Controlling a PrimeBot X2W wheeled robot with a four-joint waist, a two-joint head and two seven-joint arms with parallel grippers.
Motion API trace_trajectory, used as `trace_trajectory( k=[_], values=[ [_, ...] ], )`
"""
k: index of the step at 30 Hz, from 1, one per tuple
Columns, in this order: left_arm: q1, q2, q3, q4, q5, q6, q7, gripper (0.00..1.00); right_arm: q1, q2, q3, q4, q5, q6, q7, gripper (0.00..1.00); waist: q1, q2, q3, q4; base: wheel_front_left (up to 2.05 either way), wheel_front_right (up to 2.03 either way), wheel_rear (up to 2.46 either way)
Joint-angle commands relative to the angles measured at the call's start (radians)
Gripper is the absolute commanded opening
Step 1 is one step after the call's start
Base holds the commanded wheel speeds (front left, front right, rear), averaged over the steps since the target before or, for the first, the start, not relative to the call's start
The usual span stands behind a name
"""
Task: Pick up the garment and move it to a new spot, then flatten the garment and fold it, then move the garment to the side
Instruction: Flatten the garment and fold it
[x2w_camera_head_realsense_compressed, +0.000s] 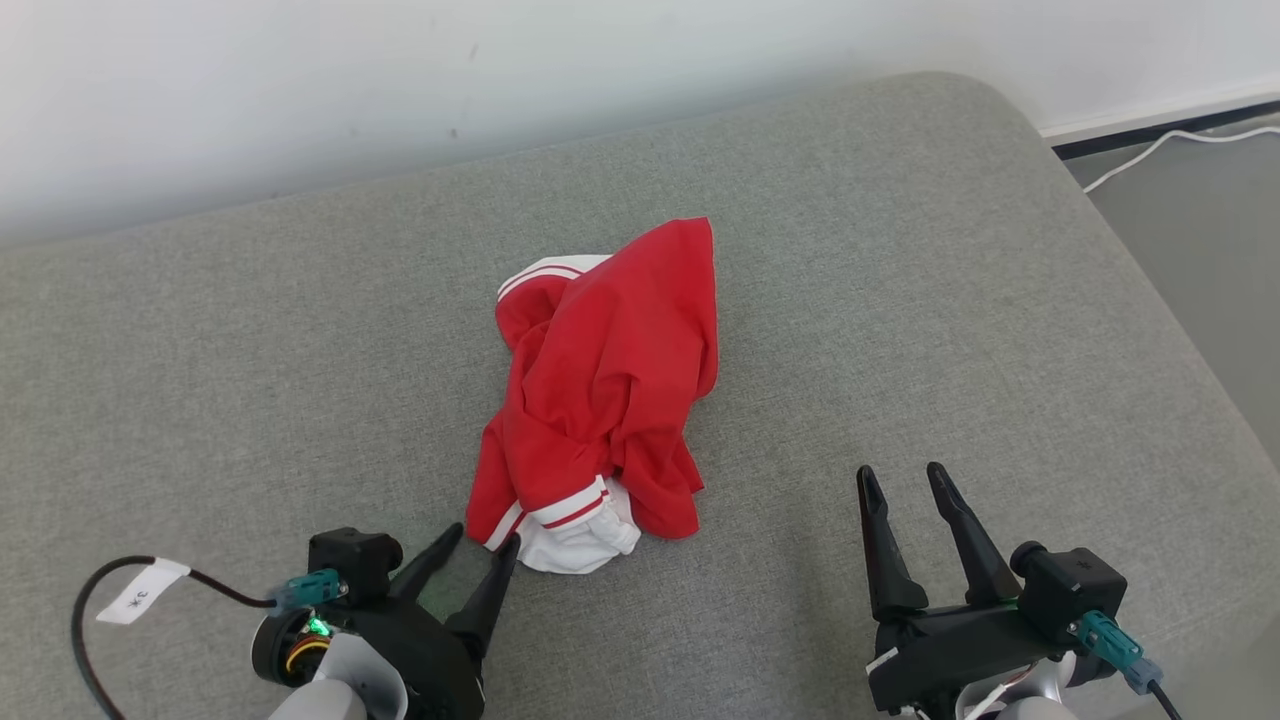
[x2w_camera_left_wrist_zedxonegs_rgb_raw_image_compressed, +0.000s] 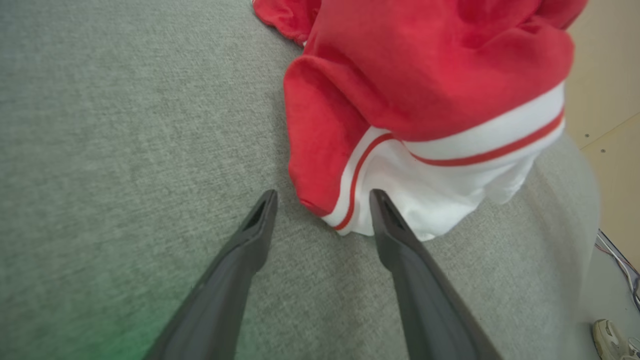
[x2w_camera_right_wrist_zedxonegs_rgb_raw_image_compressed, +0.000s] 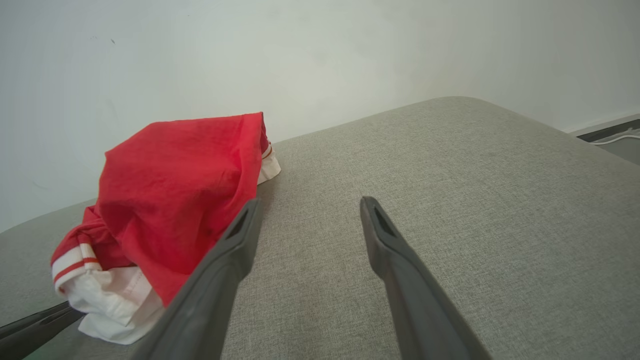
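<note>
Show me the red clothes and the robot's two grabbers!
garment (x2w_camera_head_realsense_compressed: 610, 370): head view, on its red middle.
left gripper (x2w_camera_head_realsense_compressed: 483, 538): head view, midway between its fingertips.
right gripper (x2w_camera_head_realsense_compressed: 900, 470): head view, midway between its fingertips.

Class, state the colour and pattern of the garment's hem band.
The band is white with a thin red stripe, clearest in the left wrist view.

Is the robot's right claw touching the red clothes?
Apart. The head view shows a strip of bare grey cushion between the right claw and the red garment.

The garment (x2w_camera_head_realsense_compressed: 600, 390) lies on the cushion (x2w_camera_head_realsense_compressed: 900, 250), left gripper (x2w_camera_head_realsense_compressed: 483, 538) at its near edge, right gripper (x2w_camera_head_realsense_compressed: 900, 472) apart.
</note>
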Motion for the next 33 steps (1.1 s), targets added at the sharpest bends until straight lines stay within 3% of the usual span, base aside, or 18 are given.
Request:
trace_trajectory(
  k=[1, 2, 8, 15, 24, 33],
  values=[
    [-0.006, 0.004, -0.007, 0.012, 0.011, -0.006, -0.008, 0.26, -0.005, 0.000, 0.003, 0.003, 0.006, 0.001, -0.005, 1.00, -0.0001, 0.0000, 0.000, -0.002, 0.00, 0.00, 0.00],
    [-0.010, 0.004, -0.013, 0.016, 0.016, -0.005, -0.014, 0.00, -0.004, 0.000, 0.004, 0.004, 0.007, 0.001, -0.006, 1.00, -0.0001, 0.0000, 0.000, -0.002, 0.00, 0.00, 0.00],
    [-0.026, 0.002, -0.006, 0.008, 0.024, -0.001, -0.061, 0.00, 0.019, 0.000, -0.008, 0.008, 0.009, 0.001, -0.008, 1.00, -0.0001, 0.0000, -0.013, 0.026, 0.00, 0.00, 0.00],
    [-0.022, 0.046, 0.025, -0.074, 0.014, 0.025, -0.063, 0.00, 0.023, 0.000, -0.016, 0.016, 0.016, 0.001, -0.013, 1.00, -0.0001, 0.0000, -0.041, 0.098, 0.00, 0.00, 0.00],
    [0.030, 0.160, 0.080, -0.261, 0.016, 0.100, -0.007, 0.00, 0.035, 0.000, -0.027, 0.026, 0.021, 0.001, -0.019, 1.00, -0.0001, 0.0000, -0.053, 0.186, 0.00, 0.00, 0.00],
    [0.134, 0.275, 0.121, -0.443, 0.026, 0.177, 0.044, 0.00, 0.031, 0.000, -0.034, 0.032, 0.022, 0.001, -0.024, 1.00, -0.0001, 0.0000, -0.045, 0.214, 0.00, 0.00, 0.00]
  ],
)
